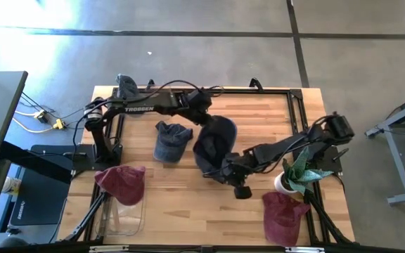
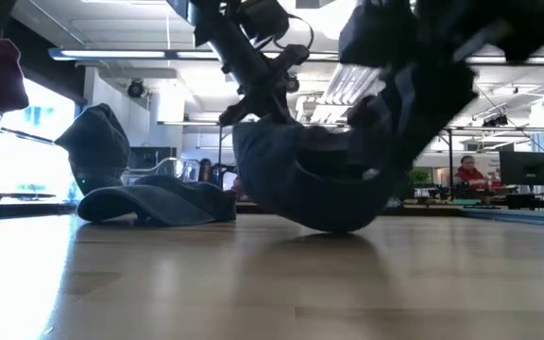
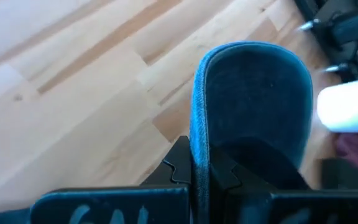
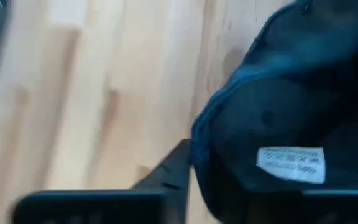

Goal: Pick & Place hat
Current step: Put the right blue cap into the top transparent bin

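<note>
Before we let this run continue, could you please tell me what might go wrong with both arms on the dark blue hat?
1. Both end effectors, left and right, grip the dark blue hat at opposite edges; diverging moves could stretch it or tear it free.
2. The hat sags to the table, so it may drag.
3. The right arm reaches close past the potted plant; a swing might topple it.

The table (image 1: pixel 259 119) is seen in pale wood with darker grain streaks. The held hat (image 1: pixel 215 144) is shown in dark blue, a white label (image 4: pixel 291 165) being set inside it. A second hat (image 1: pixel 171 140) is seen in faded grey-blue denim. Two hats (image 1: pixel 121 183) (image 1: pixel 283 214) are shown in maroon. The plant (image 1: pixel 302 172) is seen with green leaves in a white pot (image 1: pixel 284 185).
</note>
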